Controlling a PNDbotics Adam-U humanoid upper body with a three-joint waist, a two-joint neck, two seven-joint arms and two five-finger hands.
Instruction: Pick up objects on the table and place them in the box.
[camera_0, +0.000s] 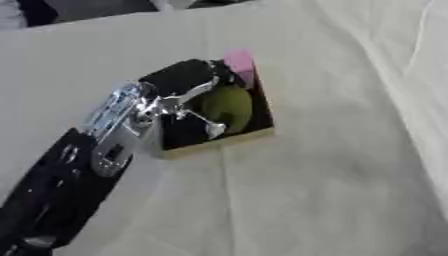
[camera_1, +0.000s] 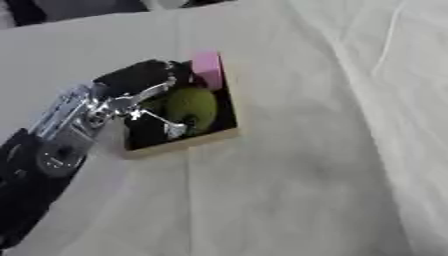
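While the left hand (camera_0: 188, 100) hangs over the box (camera_0: 223, 140), its fingers look curved around the green rounded object (camera_0: 229, 105), though whether they pinch it or merely cage it cannot be told for sure. That green object sits inside the box, against its dark floor, toward the 3 o'clock side of the hand. A pink block (camera_0: 239, 65) stands at the box's 12 o'clock corner, leaning on the rim. The risk, as it reads from here: a finger catching the green object on the way out could drag it back over the low wall, or the wrist could nudge the pink block off the edge onto the cloth-covered counter (camera_0: 332, 190). The green object's long axis runs roughly 12 to 6 o'clock; the pink block's likewise, its top pointing to 12. The right hand is out of sight.
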